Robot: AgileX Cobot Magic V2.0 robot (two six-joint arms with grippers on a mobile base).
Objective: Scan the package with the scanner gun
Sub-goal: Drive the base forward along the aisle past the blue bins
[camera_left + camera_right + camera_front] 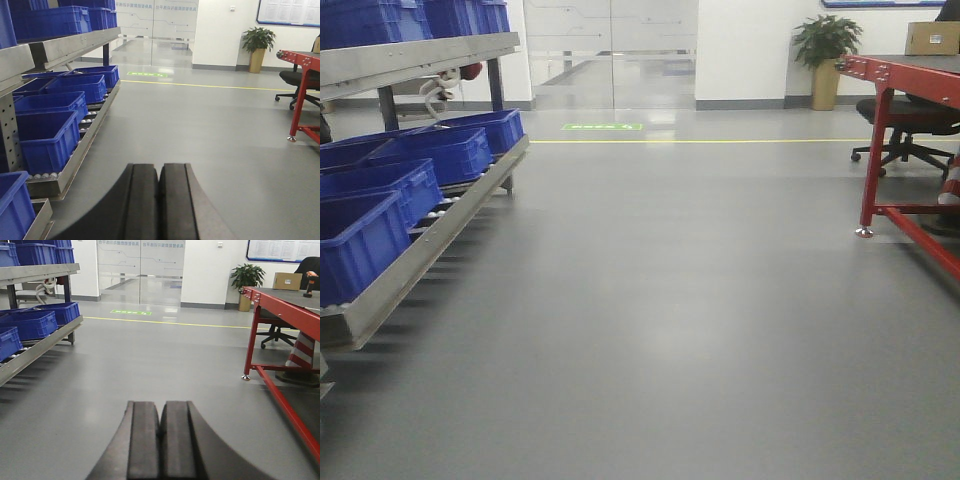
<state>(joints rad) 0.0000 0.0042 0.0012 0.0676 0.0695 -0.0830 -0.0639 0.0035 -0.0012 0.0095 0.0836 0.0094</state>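
My left gripper is shut with nothing between its black pads and hangs over bare grey floor. My right gripper is likewise shut and empty above the floor. Far off at the right, a tan cardboard box sits at the far end of a red table; it is too distant to tell whether it is the package. Beside it stands a small orange and black object that may be the scanner gun, too small to be sure. Neither gripper shows in the front view.
A metal roller rack with several blue bins lines the left side. The red table's legs, a black office chair and a striped traffic cone stand at the right. A potted plant and glass doors lie ahead.
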